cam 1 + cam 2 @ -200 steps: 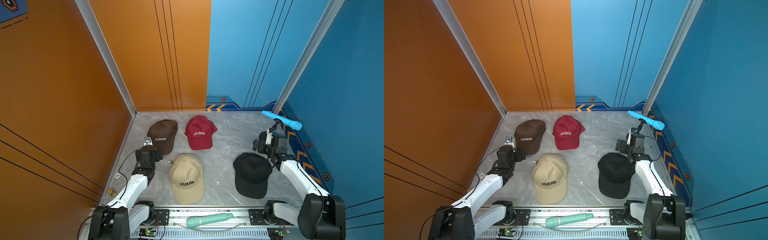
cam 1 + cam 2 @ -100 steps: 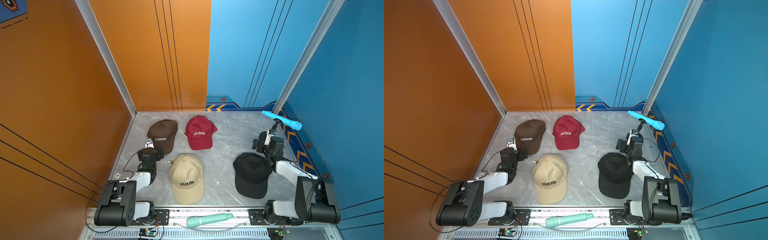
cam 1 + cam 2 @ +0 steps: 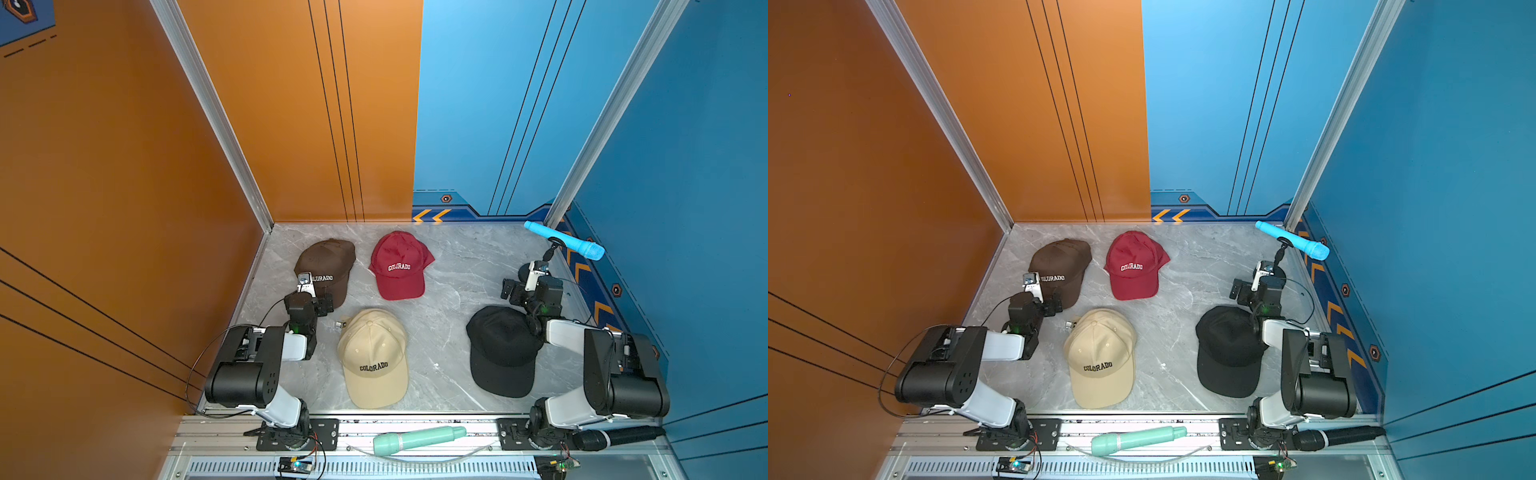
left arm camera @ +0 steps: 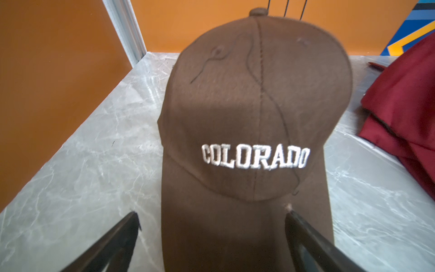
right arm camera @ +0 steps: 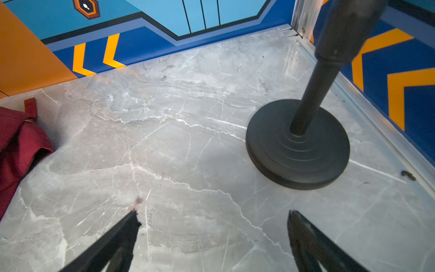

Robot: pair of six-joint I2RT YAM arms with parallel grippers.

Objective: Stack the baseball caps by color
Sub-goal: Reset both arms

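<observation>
- I see my left gripper (image 4: 211,213) with its jaws wide at the brim of the brown cap (image 3: 328,266), gripping nothing.
- My right gripper (image 5: 213,212) has its jaws wide over the bare surface (image 3: 449,291), near the black cap (image 3: 500,353).
- The red cap (image 3: 399,266) lies beside the brown one, and the beige cap (image 3: 374,357) lies nearer the arm bases.

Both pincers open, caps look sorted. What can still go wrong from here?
The left pincer straddles the brim of the dark brown fabric cap, one fingertip over it; pulling away low could drag it askew.
The right pincer hangs near the black round microphone-stand base; a sideways swing might knock it and tip the blue microphone.
The right arm crosses above the plain black fabric cap and could snag it.
</observation>
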